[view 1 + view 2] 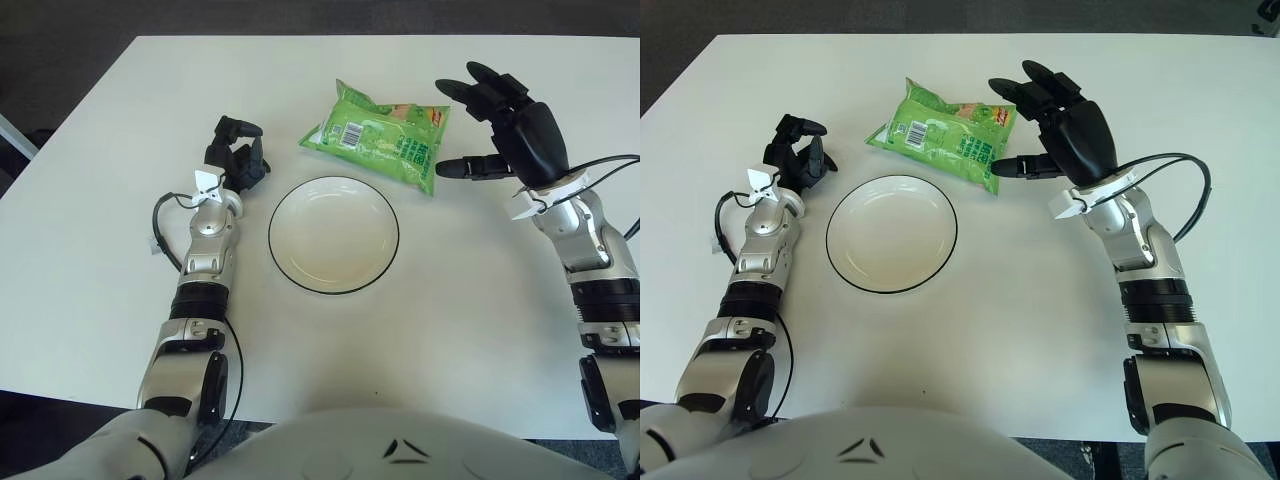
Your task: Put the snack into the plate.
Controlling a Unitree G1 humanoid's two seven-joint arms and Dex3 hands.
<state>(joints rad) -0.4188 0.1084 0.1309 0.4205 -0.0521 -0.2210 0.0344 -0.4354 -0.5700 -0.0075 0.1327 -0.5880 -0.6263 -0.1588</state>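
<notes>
A green snack bag point(380, 135) lies flat on the white table, just behind the plate. The white plate point(333, 234) with a dark rim sits at the table's middle and holds nothing. My right hand point(505, 125) hovers just right of the bag, fingers spread open, thumb pointing at the bag's right edge, not touching it. My left hand point(235, 155) shows left of the plate with its fingers curled and holds nothing.
The white table point(450, 330) spreads wide around the plate. Its far edge meets dark floor at the top. Cables run along both forearms.
</notes>
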